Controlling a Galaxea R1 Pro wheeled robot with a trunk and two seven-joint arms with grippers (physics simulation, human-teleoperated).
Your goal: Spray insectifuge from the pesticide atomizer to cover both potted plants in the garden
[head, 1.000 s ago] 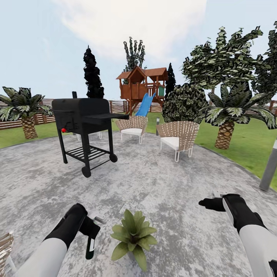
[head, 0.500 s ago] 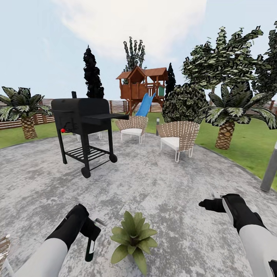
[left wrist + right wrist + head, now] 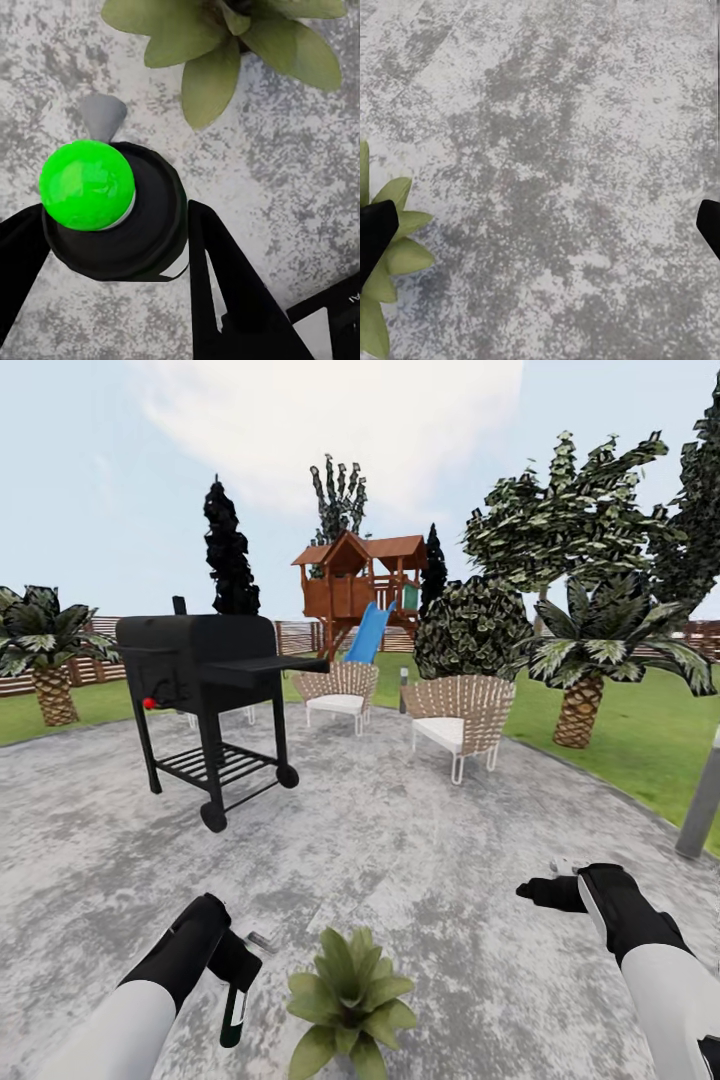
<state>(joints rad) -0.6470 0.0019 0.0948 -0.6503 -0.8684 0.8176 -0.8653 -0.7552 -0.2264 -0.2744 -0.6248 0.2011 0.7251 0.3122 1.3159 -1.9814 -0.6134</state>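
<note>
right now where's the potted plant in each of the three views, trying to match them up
Head view: the potted plant sits at bottom centre on the paved patio, just right of the left gripper.
Left wrist view: its leaves fill the top edge, beyond the pesticide atomizer.
Right wrist view: a few leaves at the left edge.
Shared landmark: the mottled grey paving.

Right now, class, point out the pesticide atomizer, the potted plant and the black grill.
pesticide atomizer [image 3: 234, 1008], head view, on its dark green body below the left gripper.
potted plant [image 3: 350, 995], head view, on the rosette's centre leaves.
black grill [image 3: 200, 650], head view, on its lidded barrel.
</note>
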